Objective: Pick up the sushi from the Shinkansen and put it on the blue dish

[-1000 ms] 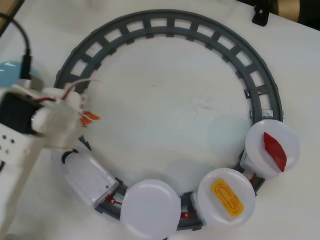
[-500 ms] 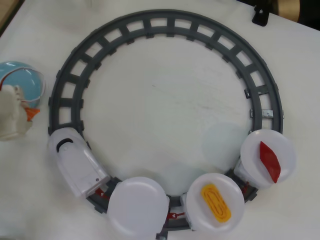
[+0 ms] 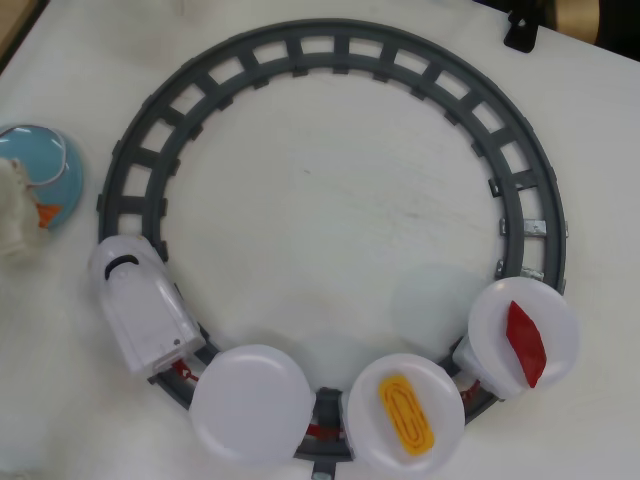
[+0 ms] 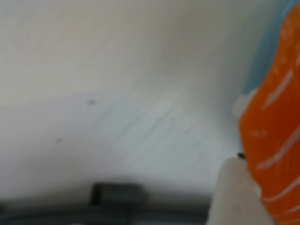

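Observation:
The orange salmon sushi (image 4: 274, 140) with white stripes fills the right edge of the wrist view, pressed against a white finger (image 4: 232, 197). In the overhead view my white gripper (image 3: 30, 215) enters at the far left edge, shut on the sushi (image 3: 46, 213), over the near rim of the blue dish (image 3: 50, 165). Whether the sushi touches the dish I cannot tell. The white Shinkansen (image 3: 140, 300) stands on the track at lower left. Its first plate (image 3: 248, 402) is bare.
The dark grey circular track (image 3: 340, 50) rings the middle of the white table. A yellow egg piece (image 3: 405, 412) and a dark red pointed piece (image 3: 526, 342) lie on the two rear plates. A black clamp (image 3: 520, 30) sits at top right.

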You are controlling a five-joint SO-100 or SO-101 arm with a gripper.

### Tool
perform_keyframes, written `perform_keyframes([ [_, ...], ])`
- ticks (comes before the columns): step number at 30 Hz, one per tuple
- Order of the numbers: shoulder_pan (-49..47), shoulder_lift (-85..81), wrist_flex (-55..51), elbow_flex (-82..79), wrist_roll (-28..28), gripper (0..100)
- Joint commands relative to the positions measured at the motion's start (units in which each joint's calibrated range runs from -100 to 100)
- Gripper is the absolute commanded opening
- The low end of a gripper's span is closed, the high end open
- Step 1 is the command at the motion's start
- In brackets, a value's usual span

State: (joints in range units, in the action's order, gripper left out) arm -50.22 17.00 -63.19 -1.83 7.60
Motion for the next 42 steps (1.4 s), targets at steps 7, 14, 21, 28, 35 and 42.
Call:
perform_keyframes([
  [7,-0.92,8.59,0.90,18.87,-2.22,3],
  [14,-1.71,14.98,0.22,26.72,-3.73,3],
  [21,-4.26,16.56,-1.65,27.08,-2.79,8],
  [28,-3.47,13.82,-7.25,31.95,-1.90,20],
  [35,-3.47,10.50,-9.80,33.57,-1.90,20],
  [42,-5.59,2.79,-14.22,29.15,-1.90,12],
])
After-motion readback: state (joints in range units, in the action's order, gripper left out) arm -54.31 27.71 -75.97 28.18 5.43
